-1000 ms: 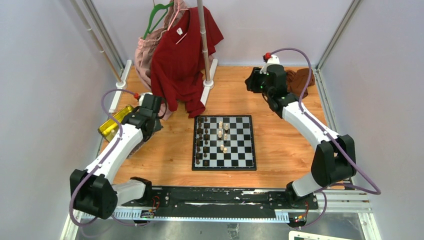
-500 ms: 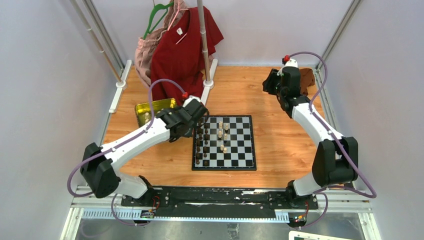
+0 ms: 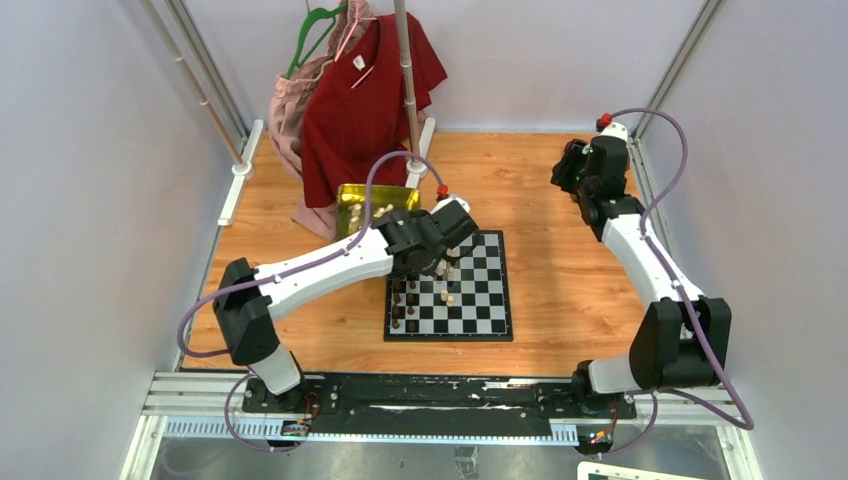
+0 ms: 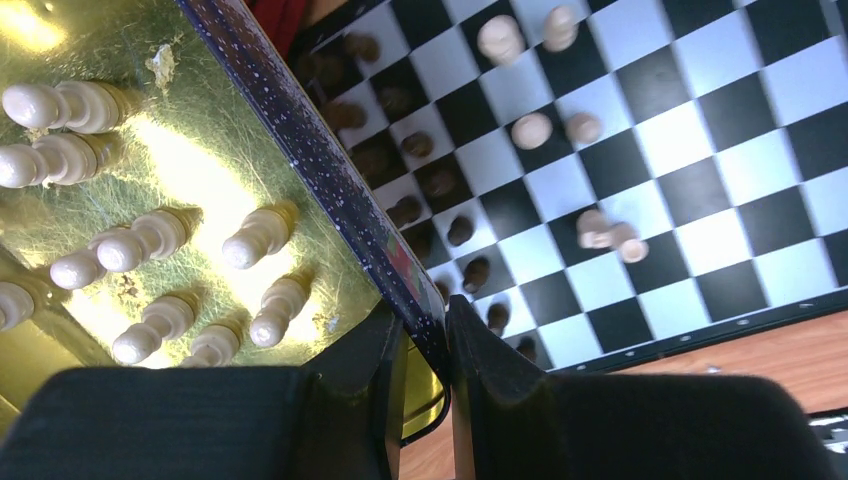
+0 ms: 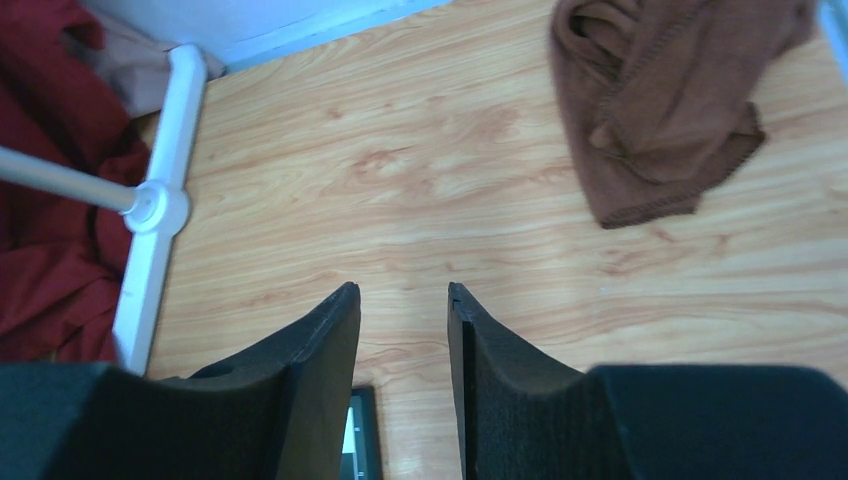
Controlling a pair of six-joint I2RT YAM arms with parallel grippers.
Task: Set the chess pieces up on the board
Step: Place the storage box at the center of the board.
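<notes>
The board (image 3: 470,300) lies mid-table, with dark chess pieces (image 3: 398,300) along its left columns and a few cream ones (image 3: 447,285) near the middle. My left gripper (image 3: 440,235) is shut on the side wall of a gold tin (image 3: 375,205) and holds it tilted over the board's far-left corner. In the left wrist view the fingers (image 4: 375,345) pinch the tin's dark rim (image 4: 330,180). Several cream pieces (image 4: 255,235) lie inside, with the board (image 4: 700,130) below. My right gripper (image 3: 570,170) is open and empty over bare wood (image 5: 400,295).
A clothes rack pole (image 3: 405,80) with a red shirt (image 3: 370,100) stands at the back, its white foot (image 5: 160,205) left of my right gripper. A brown cloth (image 5: 670,100) lies at the back right. A board corner (image 5: 360,440) shows below the right fingers.
My left arm has swung right, carrying the gold tin from the table's left edge to over the board's far-left corner. My right arm has moved further right.
</notes>
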